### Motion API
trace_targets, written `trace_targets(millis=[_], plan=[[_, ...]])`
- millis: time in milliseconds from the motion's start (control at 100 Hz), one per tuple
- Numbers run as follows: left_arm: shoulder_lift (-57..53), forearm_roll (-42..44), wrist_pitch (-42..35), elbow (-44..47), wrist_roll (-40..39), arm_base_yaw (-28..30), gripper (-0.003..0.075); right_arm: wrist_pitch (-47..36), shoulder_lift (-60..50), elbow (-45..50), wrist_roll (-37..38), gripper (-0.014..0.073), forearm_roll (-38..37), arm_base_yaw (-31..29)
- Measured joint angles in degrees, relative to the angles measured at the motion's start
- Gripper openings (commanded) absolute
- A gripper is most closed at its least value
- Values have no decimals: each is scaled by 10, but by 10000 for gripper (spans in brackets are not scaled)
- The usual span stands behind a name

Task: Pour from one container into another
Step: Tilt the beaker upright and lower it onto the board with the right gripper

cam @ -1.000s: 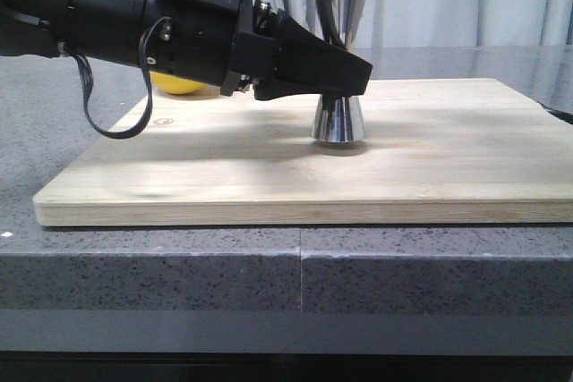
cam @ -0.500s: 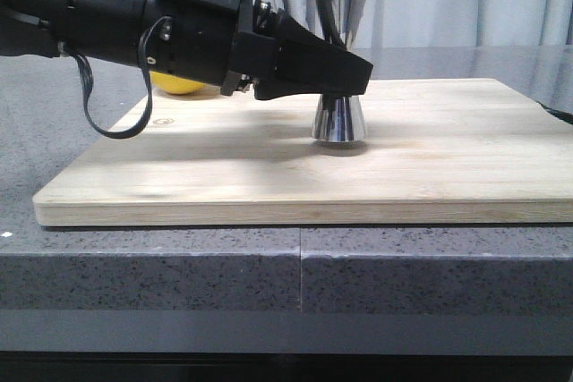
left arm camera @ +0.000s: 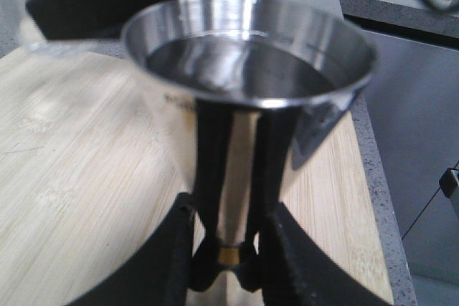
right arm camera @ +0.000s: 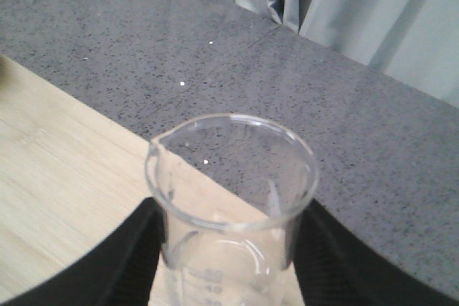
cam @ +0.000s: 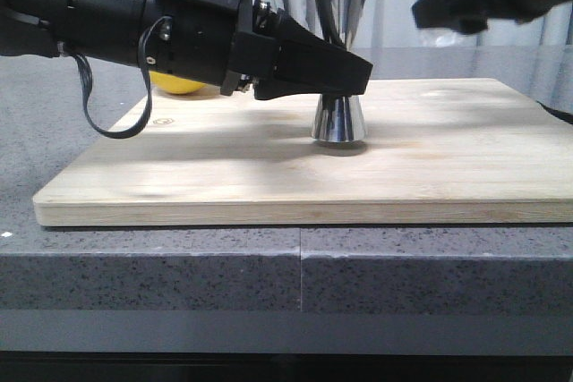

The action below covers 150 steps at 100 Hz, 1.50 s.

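1. While the steel jigger (cam: 339, 60) stands upright on the wooden board (cam: 269, 176), centre-right and toward the far half, the left gripper (cam: 345, 73) reaches in from the left & is clamped round its waist; front view shows only the flared base below the black fingers and the upper cone above them.
2. Left wrist view adds what front can't: the two fingers (left arm camera: 168, 263) press either side of the narrow waist w/ its gold band (left arm camera: 229, 254), and the jigger's (left arm camera: 247, 69) open top cone shows a dark shiny inside; can't tell if there's liquid in it.
3. Right gripper (cam: 448, 8) sits top right in front view, raised above the board's far right part, well apart from the jigger. Front view gives only a dark blurry shape w/ a faint clear glint under it; beaker not readable there.
4. Right wrist view settles it: clear glass beaker (right arm camera: 233, 206) w/ pour lip & white graduation marks is grasped between the right gripper's (right arm camera: 229, 277) black fingers (right arm camera: 326, 263), upright, over the board's edge w/ grey speckled counter (right arm camera: 143, 41) beyond. Looks empty, but contents hard to judge.
5. Yellow rounded object (cam: 179, 85) on the board's far left, mostly hidden behind the left arm, front view only.
6. Pale curtain (right arm camera: 373, 12) behind the counter.
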Motion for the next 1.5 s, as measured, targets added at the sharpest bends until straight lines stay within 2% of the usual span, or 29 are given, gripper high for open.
trace_targets(millis=[540,1500], plan=[[0,1,0,0,0,0,-21,-109,84,2,4,293,38,-26],[0,1,-1,0,0,0,-21,-143,122,2,16,293,29,-26]])
